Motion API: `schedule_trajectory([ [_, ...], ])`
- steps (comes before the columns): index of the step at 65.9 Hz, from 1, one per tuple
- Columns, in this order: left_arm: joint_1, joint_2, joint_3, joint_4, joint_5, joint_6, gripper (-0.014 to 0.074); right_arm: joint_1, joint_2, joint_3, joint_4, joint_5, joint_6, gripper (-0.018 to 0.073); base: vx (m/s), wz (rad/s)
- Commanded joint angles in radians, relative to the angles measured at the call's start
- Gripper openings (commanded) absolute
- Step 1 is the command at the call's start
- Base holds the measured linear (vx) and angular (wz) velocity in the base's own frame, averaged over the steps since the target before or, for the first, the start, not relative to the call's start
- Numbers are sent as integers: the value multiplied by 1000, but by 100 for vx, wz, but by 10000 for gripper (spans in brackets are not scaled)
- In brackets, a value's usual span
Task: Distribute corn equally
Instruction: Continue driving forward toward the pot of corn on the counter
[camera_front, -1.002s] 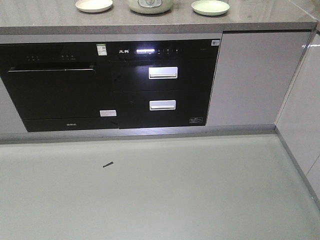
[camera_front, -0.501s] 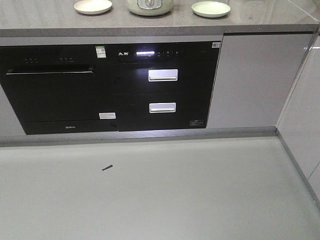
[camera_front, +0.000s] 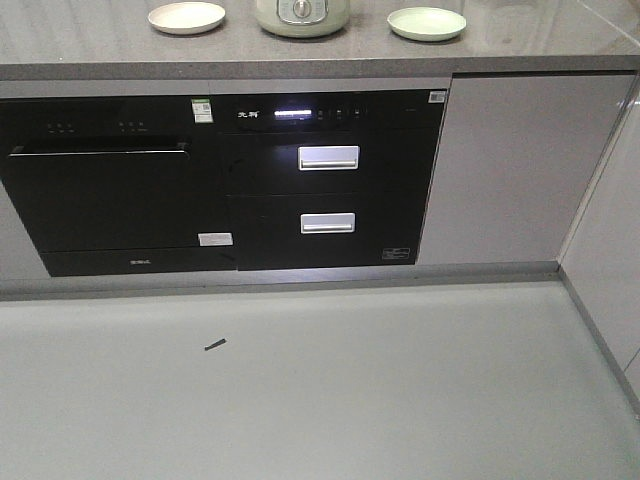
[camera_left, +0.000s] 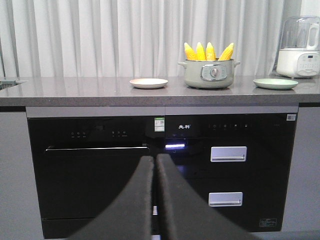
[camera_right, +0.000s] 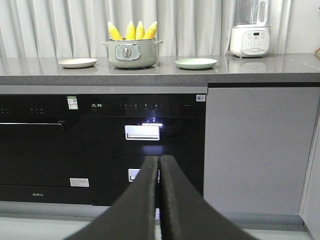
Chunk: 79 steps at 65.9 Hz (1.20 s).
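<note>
Exterior front-facing view gives me the biggest things first: the pale floor (camera_front: 350, 400), then the long grey surface (camera_front: 100, 45) with a black bank of built-in appliances (camera_front: 130, 200) under it and a white cabinet door (camera_front: 500, 170) beside that. Neither arm shows there, so I take positions from the wrist cameras. A white curtain (camera_left: 100, 35) hangs behind the surface, far beyond both sets of jaws. The left jaws are pressed together, their dark pads (camera_left: 142, 200) meeting along a thin seam with nothing between them. The right jaws stand the same way, pads (camera_right: 172, 205) closed on nothing. A white blender (camera_right: 251, 30) sits well above and right of the right jaws. The grey-green pot (camera_left: 208, 75) stands on the surface, above and right of the left jaws, above and left of the right jaws. A white plate (camera_left: 148, 83) lies almost straight above the left jaws, and a green plate (camera_right: 196, 63) just right of the right jaws' line. The corn (camera_left: 206, 51), four yellow cobs, stands upright in the pot with the tips up. A small black scrap (camera_front: 215, 344) lies on the floor.
</note>
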<state>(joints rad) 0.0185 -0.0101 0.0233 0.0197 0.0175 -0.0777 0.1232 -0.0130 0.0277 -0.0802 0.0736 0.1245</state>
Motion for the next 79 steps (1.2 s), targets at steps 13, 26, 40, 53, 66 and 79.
schedule_trajectory([
  [13,2,-16,14,-8,-76,-8,-6,-7,-1,11,-9,-74,-2,-1,8,2],
  [26,2,-16,14,-8,-76,-8,-6,-7,-1,11,-9,-74,-2,-1,7,2],
  [40,2,-16,14,-8,-76,-8,-6,-7,-1,11,-9,-74,-2,-1,7,1],
  [53,2,-16,14,-8,-76,-8,-6,-7,-1,11,-9,-74,-2,-1,7,-1],
  [66,2,-16,14,-8,-76,-8,-6,-7,-1,11,-9,-74,-2,-1,7,0],
  [79,2,-16,14,-8,-76,-8,-6,-7,-1,11,-9,-74,-2,-1,6,-1],
])
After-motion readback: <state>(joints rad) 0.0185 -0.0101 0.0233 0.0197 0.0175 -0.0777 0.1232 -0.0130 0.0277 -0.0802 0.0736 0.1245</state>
